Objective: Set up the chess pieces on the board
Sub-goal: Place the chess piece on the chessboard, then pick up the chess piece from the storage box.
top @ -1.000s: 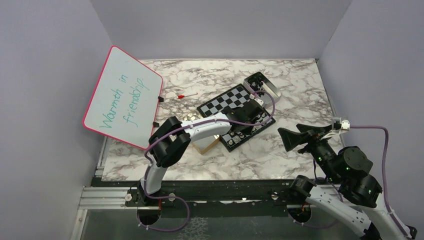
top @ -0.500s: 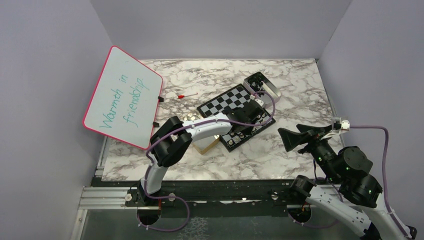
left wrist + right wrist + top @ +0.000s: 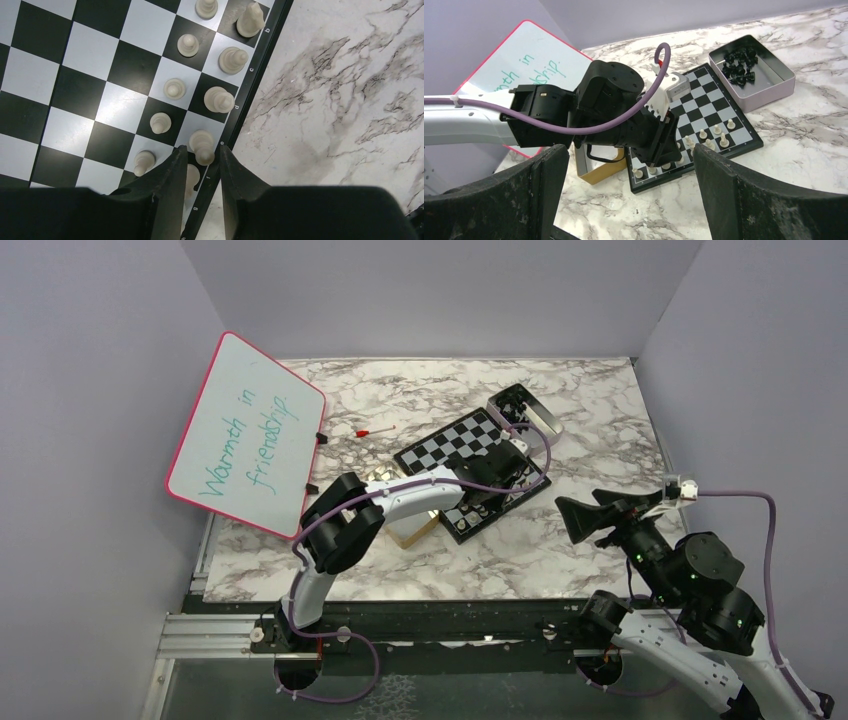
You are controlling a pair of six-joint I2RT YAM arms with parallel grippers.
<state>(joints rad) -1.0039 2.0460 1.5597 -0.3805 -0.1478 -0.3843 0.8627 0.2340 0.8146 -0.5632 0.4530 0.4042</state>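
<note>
Left tool [image 3: 202, 150] hangs at a slant over one edge of the board [image 3: 65, 75]. Its fingers [image 3: 172, 175] stand a little apart, not pinching. One pale piece [image 3: 192, 177] stands between them on an edge square, and no finger seems to press it, so I judge it is being left on its home row. Right tool [image 3: 631, 150] is spread wide and holds nothing, parked well off to the side, probably to stay out of the working arm's way.

The marble surface [image 3: 590, 400] carries the board at an angle, perhaps so the arm reaches along its rows. Just beside the board's far corner, a metal tin [image 3: 769, 82] keeps the black pieces [image 3: 738, 65] together, none of them on the board yet. The pale pieces [image 3: 219, 99] stand in two rows by the rim, one to a square, with larger figures outermost and pawns inside.
</note>
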